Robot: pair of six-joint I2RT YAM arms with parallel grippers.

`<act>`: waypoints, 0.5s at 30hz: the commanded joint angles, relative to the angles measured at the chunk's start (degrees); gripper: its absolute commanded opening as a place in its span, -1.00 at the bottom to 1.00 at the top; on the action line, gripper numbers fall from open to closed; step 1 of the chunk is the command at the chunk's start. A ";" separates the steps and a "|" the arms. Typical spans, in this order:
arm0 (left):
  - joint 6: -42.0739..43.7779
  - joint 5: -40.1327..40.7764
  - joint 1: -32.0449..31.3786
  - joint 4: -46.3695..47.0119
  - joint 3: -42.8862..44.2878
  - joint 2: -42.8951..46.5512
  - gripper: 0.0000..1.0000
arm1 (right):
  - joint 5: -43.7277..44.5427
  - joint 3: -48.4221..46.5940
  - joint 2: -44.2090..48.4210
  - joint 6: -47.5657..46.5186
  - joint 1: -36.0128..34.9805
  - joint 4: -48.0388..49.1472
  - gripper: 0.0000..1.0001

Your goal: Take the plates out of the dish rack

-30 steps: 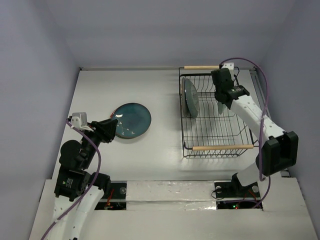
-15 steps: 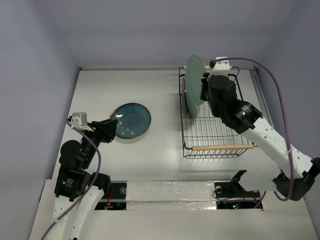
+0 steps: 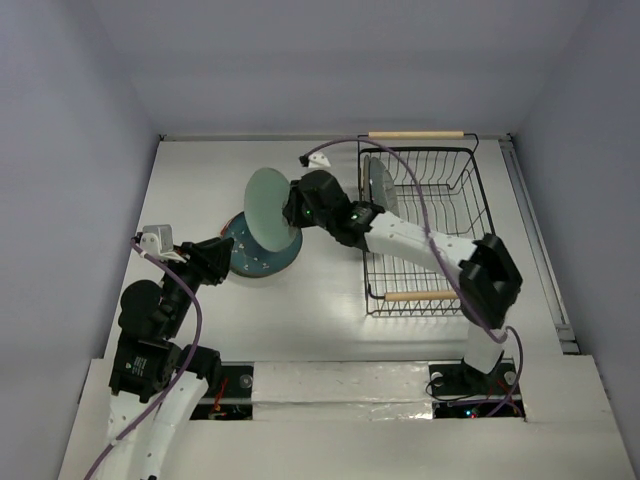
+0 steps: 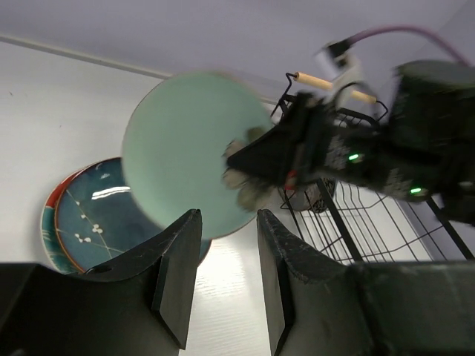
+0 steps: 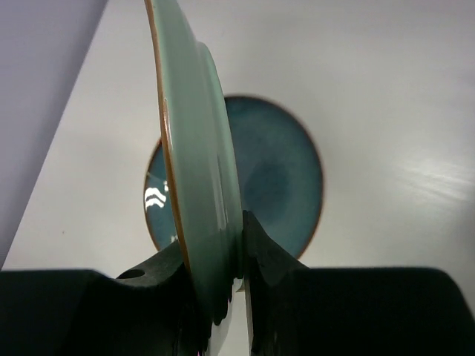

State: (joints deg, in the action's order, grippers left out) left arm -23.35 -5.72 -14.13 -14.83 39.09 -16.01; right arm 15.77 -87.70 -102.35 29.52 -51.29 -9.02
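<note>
Though seemingly upright, pale green plate (image 5: 194, 170) tight in right claw (image 5: 220, 251).

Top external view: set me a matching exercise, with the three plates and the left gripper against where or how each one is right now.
1. pale green plate
2. dark teal plate
3. greyish plate
4. left gripper

a. standing on edge in the dish rack
b. open, holding nothing
c. clamped by the right gripper
d. lying flat on the table

Pairs: 1-c, 2-d, 3-a, 4-b
</note>
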 commanded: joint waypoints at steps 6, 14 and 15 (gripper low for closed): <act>-0.11 0.00 0.42 2.44 0.02 -0.51 -0.33 | -5.13 -5.29 -7.51 15.99 -0.13 16.83 -1.00; -0.11 -0.17 0.42 2.35 -0.07 -0.43 -0.33 | -7.07 1.30 -11.56 25.93 -0.13 25.26 -0.97; -0.11 -0.17 0.42 2.44 -0.07 -0.43 -0.33 | -7.24 2.96 -12.00 27.86 -0.13 26.32 -0.93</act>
State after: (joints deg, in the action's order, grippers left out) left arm -23.40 -5.74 -14.11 -14.83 39.09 -16.01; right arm 10.07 -85.80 -115.20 49.63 -51.37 1.93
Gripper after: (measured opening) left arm 0.335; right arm 0.253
